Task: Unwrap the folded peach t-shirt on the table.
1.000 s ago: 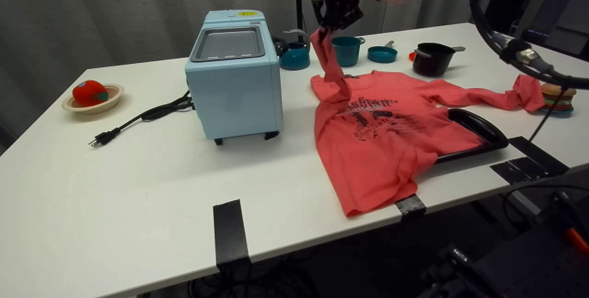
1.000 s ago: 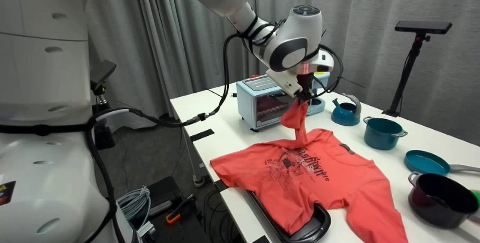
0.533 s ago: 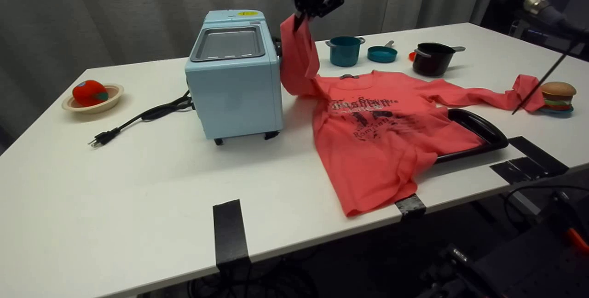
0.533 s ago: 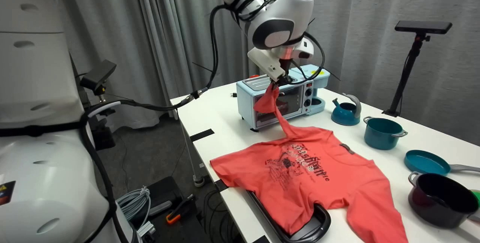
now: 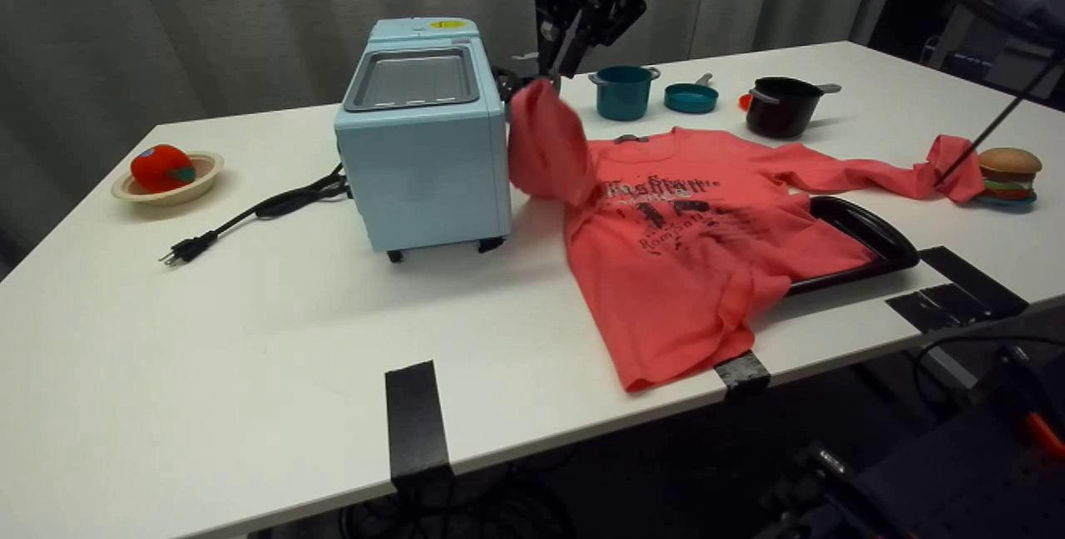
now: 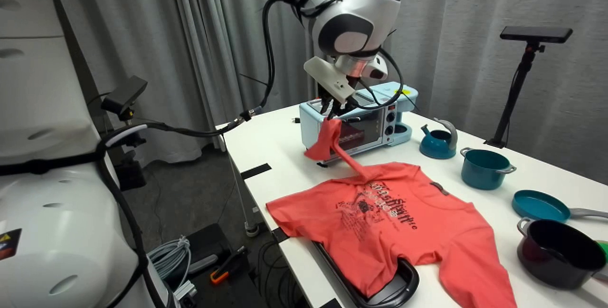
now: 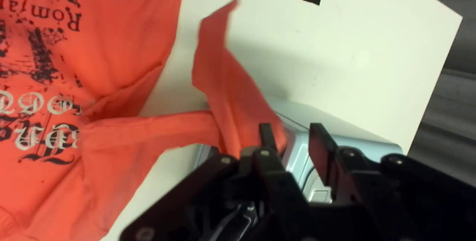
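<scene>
A peach-red t-shirt [image 5: 691,227] with dark print lies mostly spread on the white table, also in an exterior view [image 6: 403,217] and the wrist view [image 7: 122,40]. One sleeve [image 5: 549,144] is raised in the air beside the toaster oven, blurred, with its end just below my fingertips; it also shows in the wrist view [image 7: 234,96]. The opposite sleeve [image 5: 857,173] stretches out flat, bunched at its end. My gripper [image 7: 290,137] has its fingers apart with nothing between them in the wrist view. It hangs above the sleeve in both exterior views [image 5: 562,73] [image 6: 334,112].
A light blue toaster oven [image 5: 424,181] stands close beside the raised sleeve. A black tray [image 5: 874,231] lies partly under the shirt. A teal kettle [image 6: 437,144], teal pot [image 6: 485,168], teal pan [image 6: 540,206] and black pot [image 6: 560,253] stand past the collar. A toy burger [image 5: 1008,173] touches the sleeve end.
My gripper rose and carried the sleeve toward the toaster oven. Since half a second ago its fingers have opened and the sleeve's end has dropped below them. The rest of the shirt stayed.
</scene>
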